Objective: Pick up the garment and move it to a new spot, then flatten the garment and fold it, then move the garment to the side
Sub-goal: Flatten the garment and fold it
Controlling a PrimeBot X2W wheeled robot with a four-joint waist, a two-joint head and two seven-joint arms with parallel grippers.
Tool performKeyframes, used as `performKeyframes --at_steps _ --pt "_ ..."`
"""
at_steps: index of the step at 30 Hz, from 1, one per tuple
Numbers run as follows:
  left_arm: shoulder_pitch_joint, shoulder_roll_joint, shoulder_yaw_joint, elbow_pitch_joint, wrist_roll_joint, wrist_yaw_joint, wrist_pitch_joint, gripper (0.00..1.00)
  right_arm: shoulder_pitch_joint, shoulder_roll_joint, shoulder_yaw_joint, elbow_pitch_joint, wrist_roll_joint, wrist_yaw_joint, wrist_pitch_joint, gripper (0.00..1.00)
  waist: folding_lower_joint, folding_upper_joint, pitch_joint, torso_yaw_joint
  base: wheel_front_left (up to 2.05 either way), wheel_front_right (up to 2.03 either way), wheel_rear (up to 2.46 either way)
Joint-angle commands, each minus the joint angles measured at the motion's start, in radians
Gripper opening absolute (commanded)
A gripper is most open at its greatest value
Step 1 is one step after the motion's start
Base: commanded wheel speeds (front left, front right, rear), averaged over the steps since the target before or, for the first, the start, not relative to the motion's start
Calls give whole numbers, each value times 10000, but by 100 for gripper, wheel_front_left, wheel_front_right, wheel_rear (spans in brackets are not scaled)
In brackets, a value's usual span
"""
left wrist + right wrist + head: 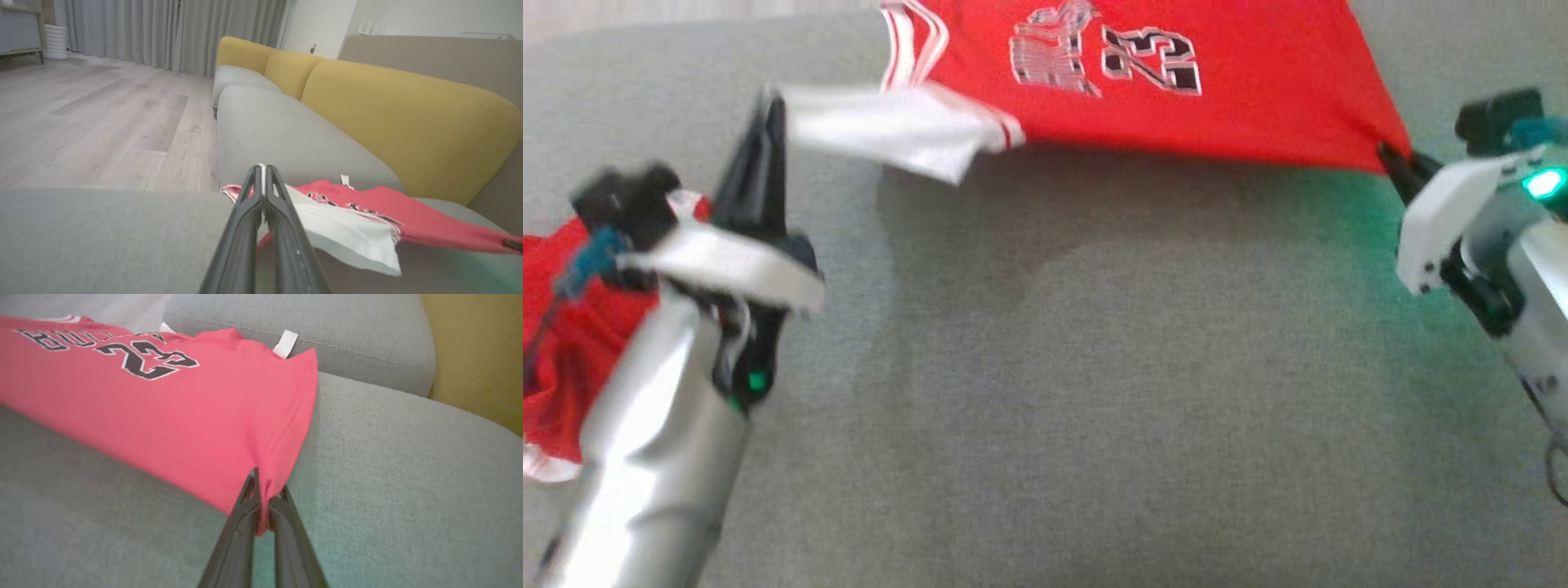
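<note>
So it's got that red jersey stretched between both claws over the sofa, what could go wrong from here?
The left gripper pinches just an edge of the white sleeve, and the right gripper just a corner of the red jersey; either pinch might slip if pulled tighter. The sleeve hangs crumpled, so it could land folded under on the grey cushion. Another red cloth lies by the left forearm and might snag.

Lying on a grey woven-fabric sofa seat cushion (1094, 425): far part of a red jersey with white trim and black numerals (1258, 90), near edge raised clear. Heaped at the cushion's left side, a crumpled red cloth (564, 351).
</note>
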Motion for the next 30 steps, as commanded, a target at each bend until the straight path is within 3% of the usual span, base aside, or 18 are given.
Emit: performKeyframes --at_steps 1,6,10,22,30 --pt "61 605 260 -578 -108 18 100 0 152 -538 377 -472 118 67 20 0 3 0 -348 195 0 0 0" --pt "1572 1013 -11 -1784 -275 85 585 0 905 -1606 1532 -1310 681 67 -56 0 3 0 -812 366 0 0 0" --pt "2760 1339 -73 -2911 -399 404 946 0 1447 -2132 2247 -1698 1173 67 -246 0 3 0 -1294 395 0 0 0" --pt "5619 2182 -572 -5630 -503 1174 2038 0 2554 -2866 3468 -2546 2608 67 207 0 3 0 -2507 141 0 0 0" --pt "6859 2631 -669 -7270 -287 1825 2273 0 3189 -3623 3434 -3629 3984 67 917 0 3 0 -2800 87 0 0 0"
